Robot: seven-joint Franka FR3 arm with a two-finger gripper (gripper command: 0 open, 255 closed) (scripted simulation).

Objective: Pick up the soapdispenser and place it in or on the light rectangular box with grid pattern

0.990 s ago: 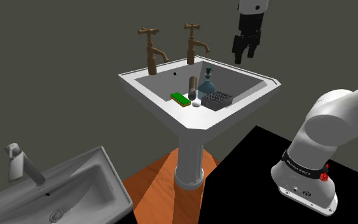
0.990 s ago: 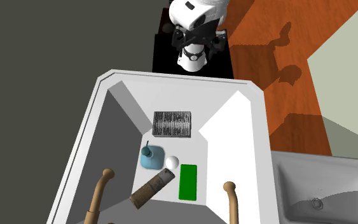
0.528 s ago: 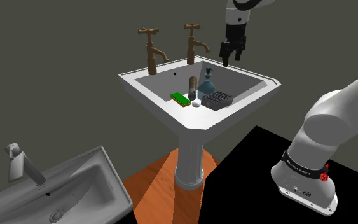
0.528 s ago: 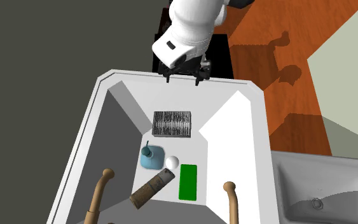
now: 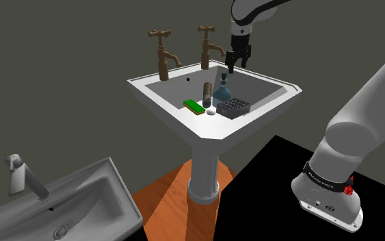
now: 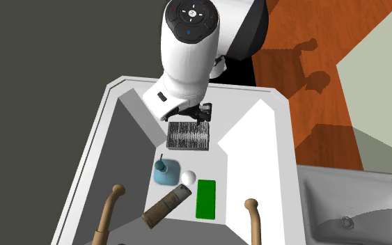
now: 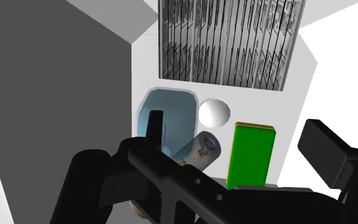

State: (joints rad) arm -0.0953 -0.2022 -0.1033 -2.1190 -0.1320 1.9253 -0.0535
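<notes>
Soap dispenser [image 5: 221,89]: a blue-teal bottle standing on the floor of the white pedestal sink [image 5: 150,87], on the tap side of the basin.
Its axis: long axis vertical, standing upright with the dark pump head on top; which way the spout faces I cannot tell.
Grid box [image 5: 236,107]: a light rectangular box of dark-walled cells that open upward. It sits flat in the basin on the arm's side of the dispenser, near it but apart.
Sink contents: the basin holds the dispenser, the grid box, a white ball [image 6: 188,178], a green bar [image 6: 206,199] and a brown tube [image 6: 166,207].
Neighbours: the ball sits just beside the dispenser on the second exterior view's right. The green bar lies flat beyond the ball. The tube lies on its side at a slant, one end close to the ball.
Hand [image 5: 234,64]: it hangs above the basin, well above the dispenser and pointing down. Its fingers are spread apart with nothing between them.
Taps [image 5: 162,55]: two brown taps stand on the sink's back rim.
</notes>
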